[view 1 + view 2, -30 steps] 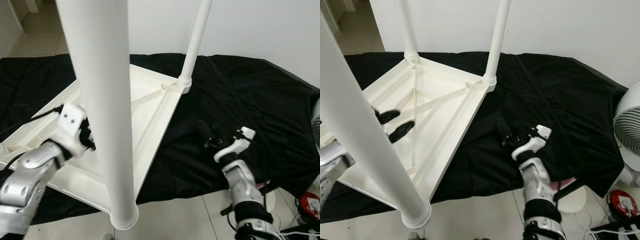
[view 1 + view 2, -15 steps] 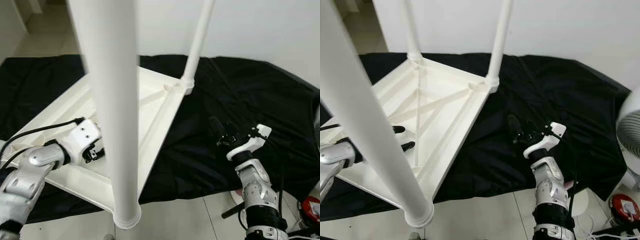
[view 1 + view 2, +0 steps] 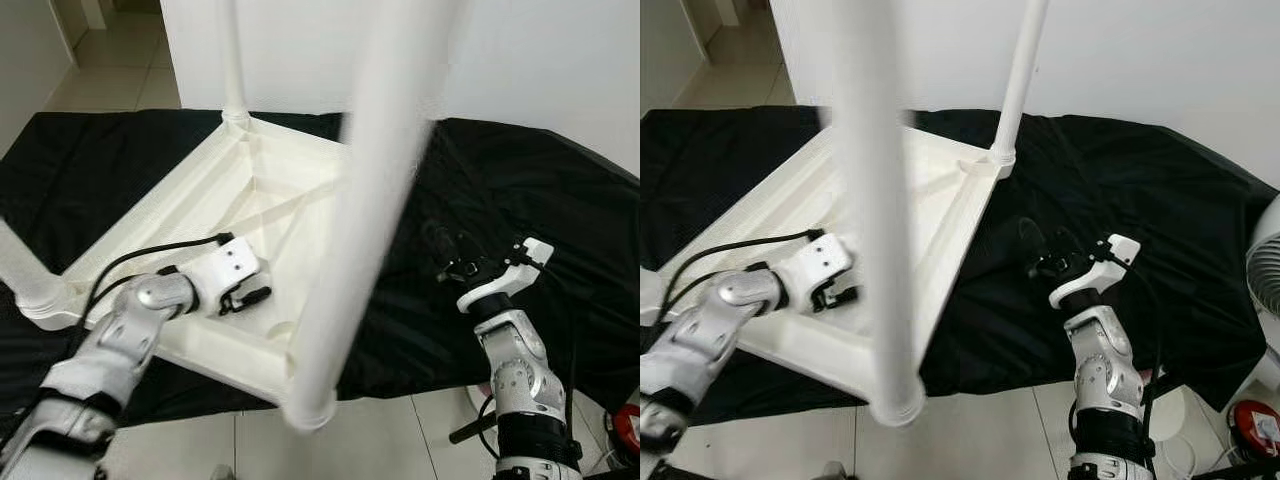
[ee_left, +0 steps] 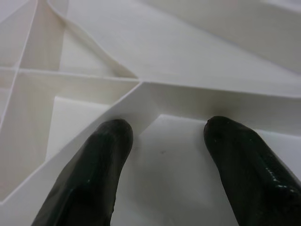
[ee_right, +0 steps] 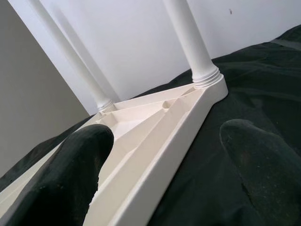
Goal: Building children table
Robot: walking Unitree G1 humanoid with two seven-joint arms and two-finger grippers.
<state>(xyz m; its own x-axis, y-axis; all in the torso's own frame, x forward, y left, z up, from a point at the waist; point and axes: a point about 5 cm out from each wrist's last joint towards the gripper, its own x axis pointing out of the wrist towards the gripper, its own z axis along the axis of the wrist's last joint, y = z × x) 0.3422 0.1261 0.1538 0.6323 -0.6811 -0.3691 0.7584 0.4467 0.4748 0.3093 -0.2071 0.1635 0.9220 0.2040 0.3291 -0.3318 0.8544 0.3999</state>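
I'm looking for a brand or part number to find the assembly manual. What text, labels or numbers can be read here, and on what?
None can be read: the upturned white table, its legs, the black cloth and both grippers carry no visible writing.

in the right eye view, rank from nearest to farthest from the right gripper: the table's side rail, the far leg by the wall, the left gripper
1. table's side rail, just to the left of the right gripper.
2. far leg, ahead by the wall.
3. left gripper, across the upturned table.
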